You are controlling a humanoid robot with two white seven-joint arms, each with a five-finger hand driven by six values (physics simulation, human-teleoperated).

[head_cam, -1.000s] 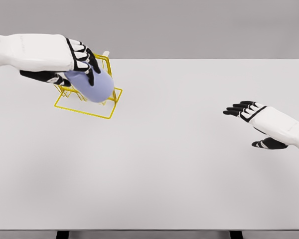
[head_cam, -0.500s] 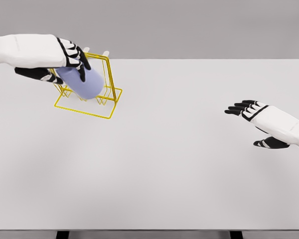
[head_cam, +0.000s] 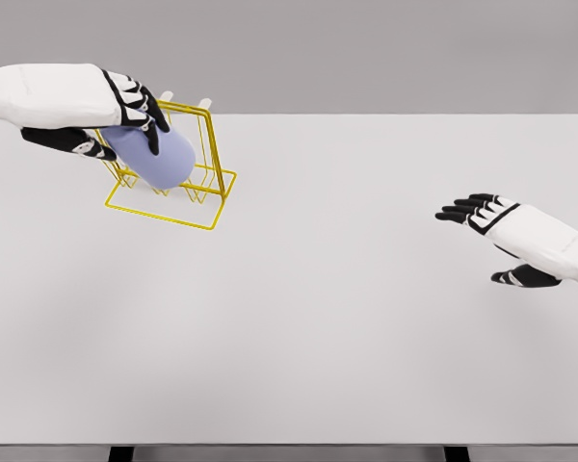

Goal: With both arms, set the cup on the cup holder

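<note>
Gripping one pale blue cup (head_cam: 156,157) in the left hand (head_cam: 116,114), fingers curled over its upper side, cup tilted inside one yellow wire cup holder (head_cam: 188,178) near the far left corner of the white bench (head_cam: 328,308). Hovering near the right edge, right hand (head_cam: 496,236), fingers spread, holding nothing.

No readable text, label, brand, number or sign appears anywhere.

Yellow cup holder (head_cam: 208,183) far left, table (head_cam: 347,318) elsewhere open
</note>
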